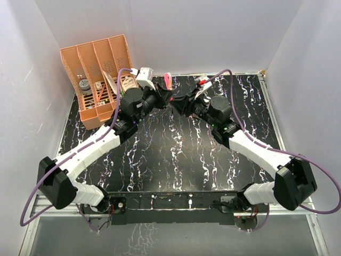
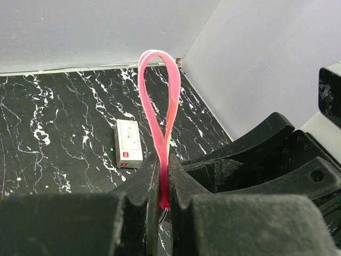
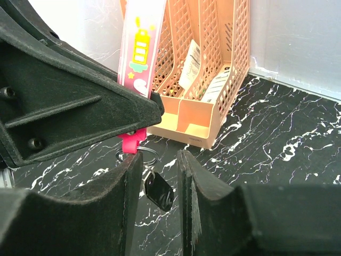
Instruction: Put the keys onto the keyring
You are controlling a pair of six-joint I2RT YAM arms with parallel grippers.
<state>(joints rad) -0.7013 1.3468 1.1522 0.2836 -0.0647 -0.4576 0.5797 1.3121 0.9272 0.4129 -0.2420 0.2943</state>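
My left gripper [image 2: 164, 181] is shut on the lower end of the keyring, a magenta-pink strap [image 2: 158, 96] that loops upright above its jaws. In the right wrist view the strap's printed face [image 3: 139, 42] rises behind the left gripper's black finger [image 3: 80, 106]. The round ring [image 3: 139, 154] hangs under its pink end. A small key with a black head [image 3: 159, 191] dangles from that ring between the fingers of my right gripper [image 3: 160, 157]. Those jaws stand apart, with the key close to the left finger. From above, both grippers meet tip to tip [image 1: 171, 101] at the back of the table.
An orange mesh file organiser [image 1: 98, 74] with papers and small items stands at the back left, just behind the grippers [image 3: 202, 69]. A small white rectangular box [image 2: 128, 143] lies on the black marbled table beyond the left gripper. White walls close in the back and sides.
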